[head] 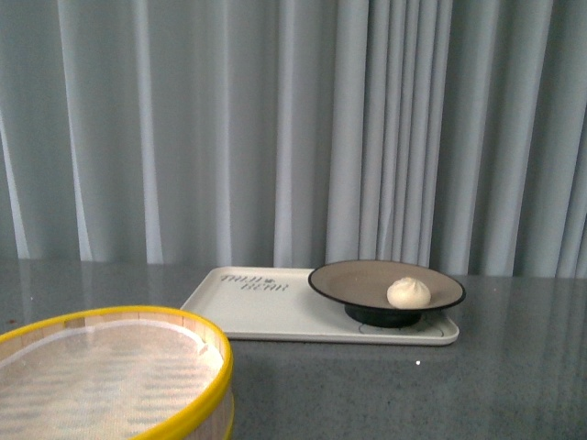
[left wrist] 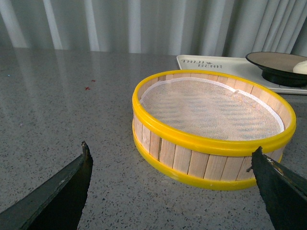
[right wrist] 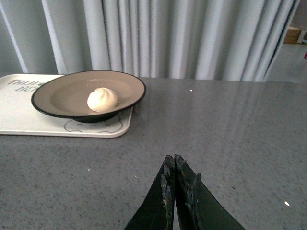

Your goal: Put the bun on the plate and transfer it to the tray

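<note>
My left pincer is wide apart, just before the steamer. My right pincer is together and holds nothing; well ahead of it the bun lies in the plate, on the tray.

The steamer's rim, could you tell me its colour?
Bright yellow on the steamer, clearest in the left wrist view.

Setting: staged test or lab station, not a lived-in kitchen. Evidence: pale grey pleated curtain closing off the whole background; speckled grey stone-look surface carrying only a few food props: yellow-rimmed bamboo steamer, cream tray, plate and bun. Cardboard box past the curtain edge.
</note>
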Controlling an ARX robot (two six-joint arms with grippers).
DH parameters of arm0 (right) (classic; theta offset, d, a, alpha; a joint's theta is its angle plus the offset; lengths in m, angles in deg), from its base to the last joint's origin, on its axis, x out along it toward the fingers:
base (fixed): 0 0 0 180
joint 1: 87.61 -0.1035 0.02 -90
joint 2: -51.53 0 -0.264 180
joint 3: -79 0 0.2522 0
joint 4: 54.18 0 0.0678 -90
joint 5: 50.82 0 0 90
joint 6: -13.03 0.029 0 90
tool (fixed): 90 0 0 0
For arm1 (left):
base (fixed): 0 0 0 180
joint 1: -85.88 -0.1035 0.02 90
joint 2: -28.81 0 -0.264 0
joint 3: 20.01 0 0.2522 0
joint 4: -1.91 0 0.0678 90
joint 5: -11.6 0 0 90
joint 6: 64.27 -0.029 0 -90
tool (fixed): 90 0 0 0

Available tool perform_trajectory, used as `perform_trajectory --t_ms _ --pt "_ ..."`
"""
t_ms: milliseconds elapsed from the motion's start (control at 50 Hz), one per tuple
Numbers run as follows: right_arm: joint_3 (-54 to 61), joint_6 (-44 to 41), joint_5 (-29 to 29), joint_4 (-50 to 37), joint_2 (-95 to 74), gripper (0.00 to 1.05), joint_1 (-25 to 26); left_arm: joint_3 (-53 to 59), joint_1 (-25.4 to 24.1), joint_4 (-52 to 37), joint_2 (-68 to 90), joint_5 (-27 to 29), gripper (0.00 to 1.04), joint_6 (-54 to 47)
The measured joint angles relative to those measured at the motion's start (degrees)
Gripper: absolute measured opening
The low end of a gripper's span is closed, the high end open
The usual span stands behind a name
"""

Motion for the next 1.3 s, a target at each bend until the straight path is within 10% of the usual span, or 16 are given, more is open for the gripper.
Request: perform_trajectory --t_ms 1299 --pt "22.2 0.4 -0.1 18.3 41.2 0.02 0.6 0.0 0.0 0.0 0.0 0.0 0.98 0.0"
